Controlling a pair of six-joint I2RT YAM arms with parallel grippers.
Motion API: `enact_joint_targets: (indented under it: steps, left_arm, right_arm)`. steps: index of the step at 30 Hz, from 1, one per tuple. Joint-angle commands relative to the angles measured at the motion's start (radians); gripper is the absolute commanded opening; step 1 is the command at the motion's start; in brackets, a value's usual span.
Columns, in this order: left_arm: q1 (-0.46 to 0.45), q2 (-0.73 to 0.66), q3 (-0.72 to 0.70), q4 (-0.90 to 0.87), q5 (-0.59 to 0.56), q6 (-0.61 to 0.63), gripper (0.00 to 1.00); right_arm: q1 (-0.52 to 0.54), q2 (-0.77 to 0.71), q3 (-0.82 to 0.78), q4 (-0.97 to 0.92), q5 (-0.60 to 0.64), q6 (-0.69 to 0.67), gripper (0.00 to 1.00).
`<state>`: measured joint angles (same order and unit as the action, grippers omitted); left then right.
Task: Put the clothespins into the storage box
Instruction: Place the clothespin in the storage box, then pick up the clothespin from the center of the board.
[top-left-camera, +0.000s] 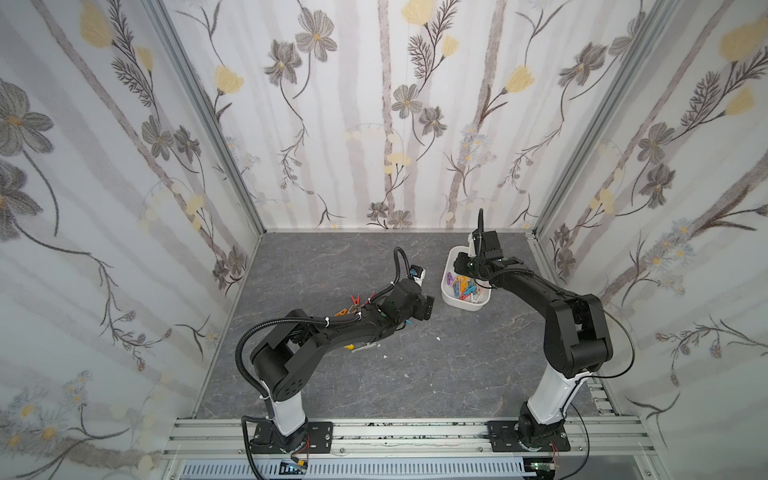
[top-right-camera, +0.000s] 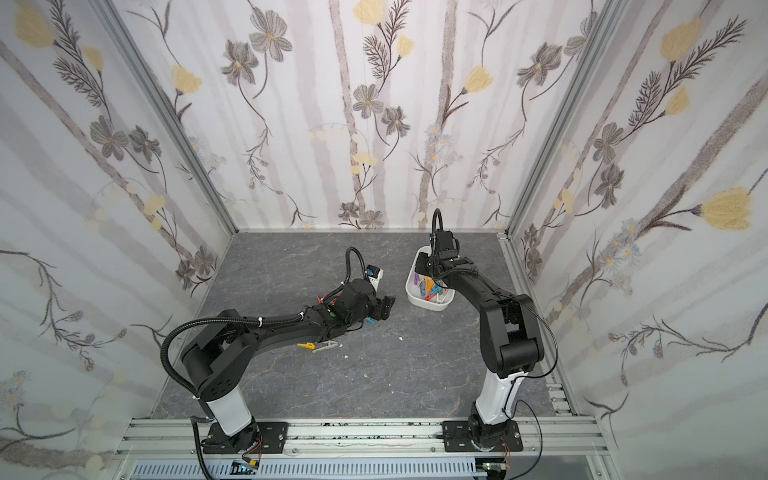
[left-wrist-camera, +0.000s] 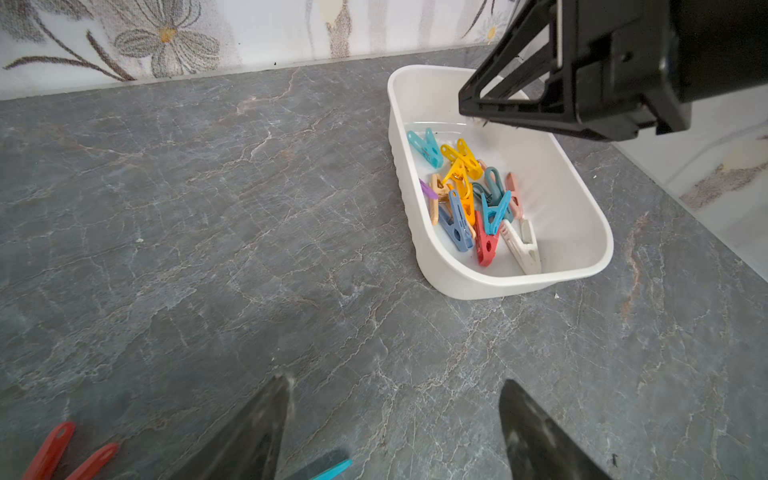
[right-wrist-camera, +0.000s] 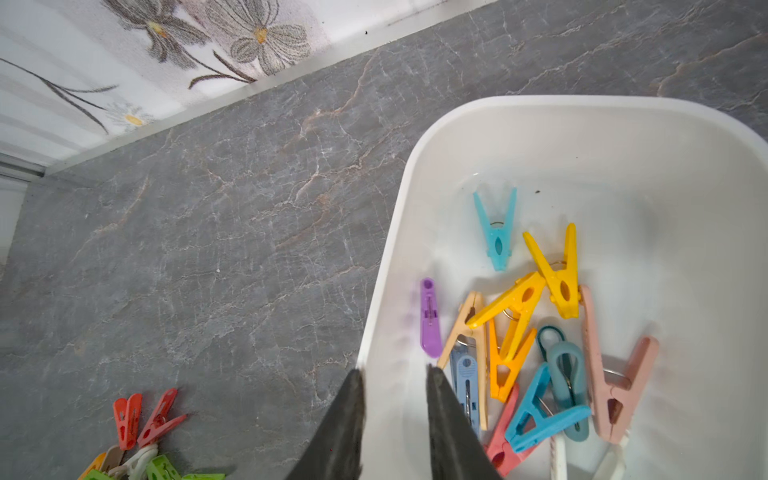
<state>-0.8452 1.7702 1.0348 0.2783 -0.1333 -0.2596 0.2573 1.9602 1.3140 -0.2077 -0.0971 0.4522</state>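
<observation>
Clothespins (right-wrist-camera: 515, 299) in yellow, orange, teal, blue, purple, beige, pink, red and white lay heaped inside the storage box (right-wrist-camera: 623, 137), a white tub that sat toward the far right of the grey marbled table (top-left-camera: 374, 374) in both top views. The right gripper (right-wrist-camera: 395, 372) hung above the tub's rim, its jaws parted by a narrow gap with nothing between them. More lay outside the tub on the table. Two red pegs (right-wrist-camera: 141, 415) sat just beside a cluster of green pegs (right-wrist-camera: 160, 467), and a yellow peg (top-right-camera: 306, 345) lay just beside a grey peg (top-right-camera: 326, 345) close to the left arm (top-right-camera: 270, 332). The left gripper (left-wrist-camera: 395, 382) hovered over bare tabletop, apart from the tub, with its jaws spread wide and empty. A teal peg (left-wrist-camera: 332, 469) lay near one of its fingers. Floral wallpaper (top-left-camera: 374, 124) lined the three walls around the table.
</observation>
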Motion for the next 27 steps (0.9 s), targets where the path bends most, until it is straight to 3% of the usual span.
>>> enact_joint_targets:
  steps: [1, 9, 15, 21, 27]
  left_arm:
    - [0.016, -0.031, -0.013, 0.0, 0.004, -0.025, 0.8]
    - [0.127, -0.242, -0.205, 0.027, -0.011, -0.13, 0.8]
    - [0.233, -0.454, -0.397, -0.078, -0.056, -0.175, 0.8]
    - [0.27, -0.61, -0.538, -0.09, -0.054, -0.182, 0.8]
    - [0.265, -0.65, -0.615, 0.02, 0.009, -0.21, 0.8]
  right_arm:
    - [0.012, -0.036, 0.008, 0.006, -0.003, -0.001, 0.28]
    - [0.259, -0.2, -0.121, -0.025, 0.09, -0.002, 0.28]
    - [0.446, -0.151, -0.162, -0.075, 0.129, -0.011, 0.28]
    - [0.509, -0.045, -0.161, -0.085, 0.117, -0.047, 0.33]
    - [0.515, 0.009, -0.153, -0.091, 0.116, -0.089, 0.37]
